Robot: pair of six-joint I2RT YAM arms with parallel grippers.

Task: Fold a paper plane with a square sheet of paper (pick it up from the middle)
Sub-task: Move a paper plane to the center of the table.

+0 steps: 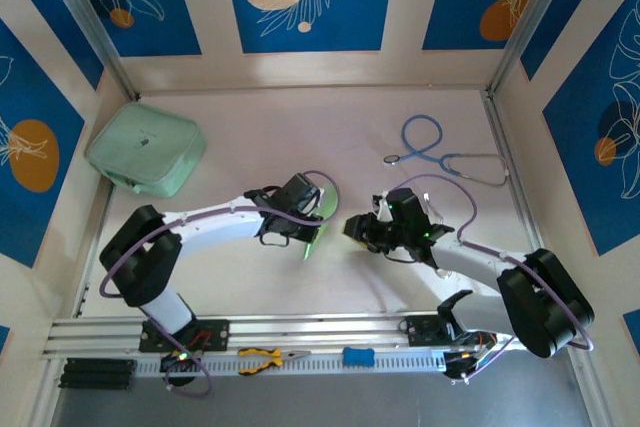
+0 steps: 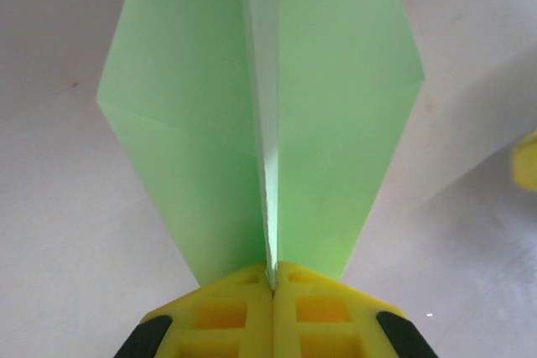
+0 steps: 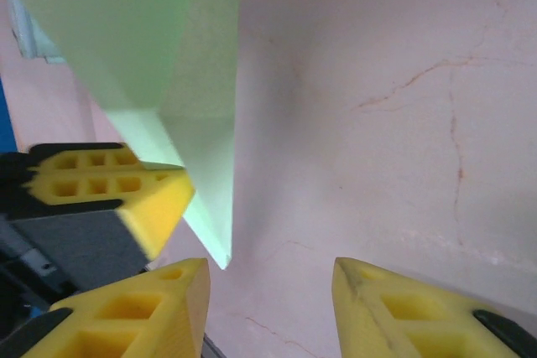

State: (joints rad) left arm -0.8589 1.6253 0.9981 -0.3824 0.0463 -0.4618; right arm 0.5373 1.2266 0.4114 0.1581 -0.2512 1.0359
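Over the pale worktop [image 1: 300,137] my left claw [image 2: 273,281] clamps tight on the paper plane [image 2: 268,123] along its centre crease, standing it on edge, while my right claw [image 3: 268,274] gapes empty alongside.

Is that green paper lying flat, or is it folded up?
Folded. The green paper shows a sharp centre crease and slanted fold lines, with its halves pinched together in the left arm's shut jaws.

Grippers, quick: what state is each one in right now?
Left gripper: shut on the folded paper.
Right gripper: open, holding nothing.
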